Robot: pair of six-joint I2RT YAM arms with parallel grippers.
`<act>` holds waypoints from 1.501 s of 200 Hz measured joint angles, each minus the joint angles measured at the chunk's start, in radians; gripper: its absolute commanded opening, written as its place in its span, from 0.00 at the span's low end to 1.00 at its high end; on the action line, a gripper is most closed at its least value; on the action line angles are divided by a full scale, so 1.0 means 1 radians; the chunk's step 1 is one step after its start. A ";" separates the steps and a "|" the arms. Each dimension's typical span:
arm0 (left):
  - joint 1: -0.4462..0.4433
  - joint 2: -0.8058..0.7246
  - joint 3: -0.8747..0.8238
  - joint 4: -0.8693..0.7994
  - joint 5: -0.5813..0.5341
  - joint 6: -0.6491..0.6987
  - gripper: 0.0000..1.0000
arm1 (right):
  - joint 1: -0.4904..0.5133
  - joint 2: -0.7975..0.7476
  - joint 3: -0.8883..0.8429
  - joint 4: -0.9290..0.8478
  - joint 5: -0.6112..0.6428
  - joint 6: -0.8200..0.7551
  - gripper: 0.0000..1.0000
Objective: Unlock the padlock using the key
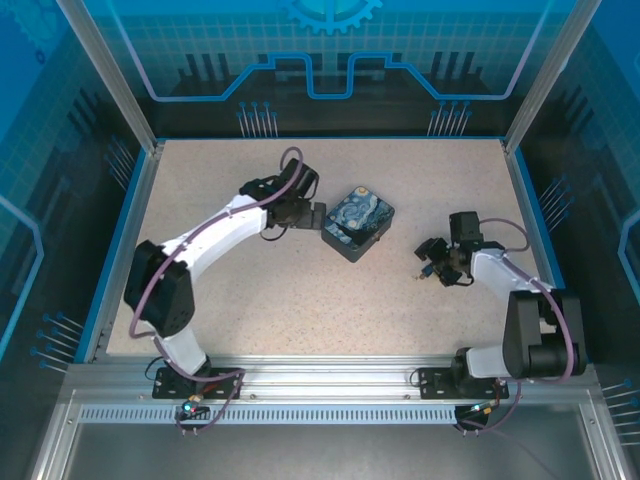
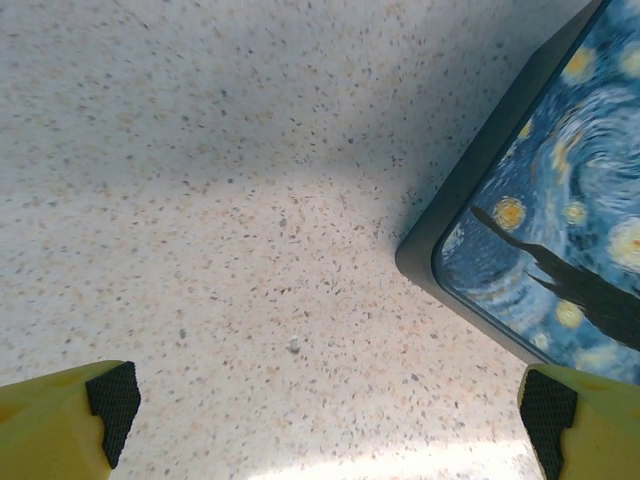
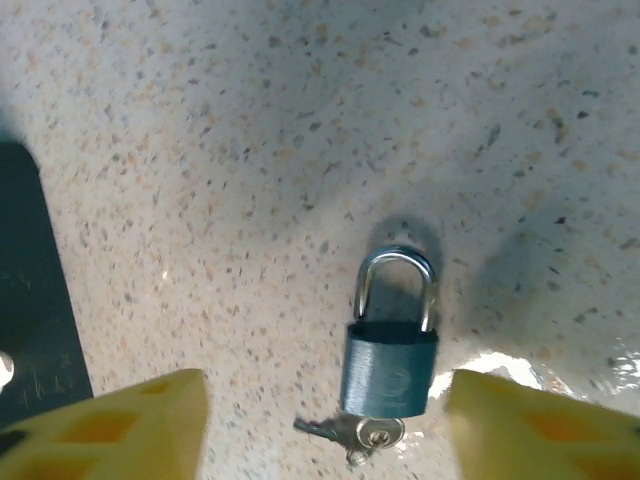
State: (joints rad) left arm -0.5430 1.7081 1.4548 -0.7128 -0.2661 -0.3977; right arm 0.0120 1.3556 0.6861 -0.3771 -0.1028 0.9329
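right gripper (image 3: 328, 405) spread, grasping nothing | padlock (image 3: 390, 368) flat on table (image 3: 200, 150) between its fingers, shackle at 12 o'clock, apparently seated | key (image 3: 350, 434) at 6 o'clock by keyhole | left gripper (image 2: 325, 410) wide, moving beside box (image 2: 560, 220) | unlocking seemingly undone

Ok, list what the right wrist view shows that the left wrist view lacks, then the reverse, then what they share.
Right wrist, not left: the padlock lying flat on the table, its shackle looking shut, with the key at its base, between the spread fingers of the right tool.
Left wrist, not right: the starry painted top of the box, beside the open left tool.
Both: the speckled table and yellow fingers set wide apart.
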 measured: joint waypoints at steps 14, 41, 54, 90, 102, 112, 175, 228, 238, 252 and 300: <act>0.016 -0.057 -0.022 0.001 0.003 -0.011 0.99 | 0.000 -0.065 0.003 -0.021 0.006 -0.006 0.92; 0.061 -0.179 -0.086 0.014 -0.006 -0.021 0.99 | -0.001 -0.175 0.063 -0.082 0.031 -0.035 1.00; 0.089 -0.237 -0.129 0.034 -0.022 -0.021 0.99 | -0.002 -0.202 0.113 -0.111 0.052 -0.064 1.00; 0.179 -0.426 -0.356 0.206 -0.122 0.044 0.99 | -0.002 -0.211 0.257 -0.137 0.159 -0.178 1.00; 0.203 -0.500 -0.471 0.307 -0.163 0.101 0.99 | 0.000 -0.207 0.262 -0.114 0.214 -0.227 1.00; 0.224 -0.549 -0.559 0.378 -0.189 0.148 0.99 | 0.002 -0.201 0.253 -0.091 0.257 -0.276 1.00; 0.414 -0.472 -0.870 0.831 -0.216 0.278 0.99 | 0.029 -0.164 0.022 0.185 0.498 -0.553 1.00; 0.478 -0.278 -1.017 1.226 -0.184 0.303 0.99 | 0.029 -0.110 -0.223 0.608 0.510 -0.689 1.00; 0.491 -0.265 -1.022 1.290 -0.166 0.304 0.99 | 0.029 -0.097 -0.270 0.698 0.494 -0.708 1.00; 0.504 -0.243 -1.027 1.360 -0.134 0.307 0.99 | 0.029 -0.064 -0.312 0.804 0.458 -0.744 1.00; 0.507 -0.183 -1.046 1.523 -0.002 0.350 0.99 | 0.050 0.139 -0.293 1.057 0.338 -0.850 1.00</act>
State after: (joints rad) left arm -0.0357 1.5249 0.4088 0.8101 -0.2676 -0.0479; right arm 0.0624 1.4944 0.3931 0.6800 0.2348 0.0834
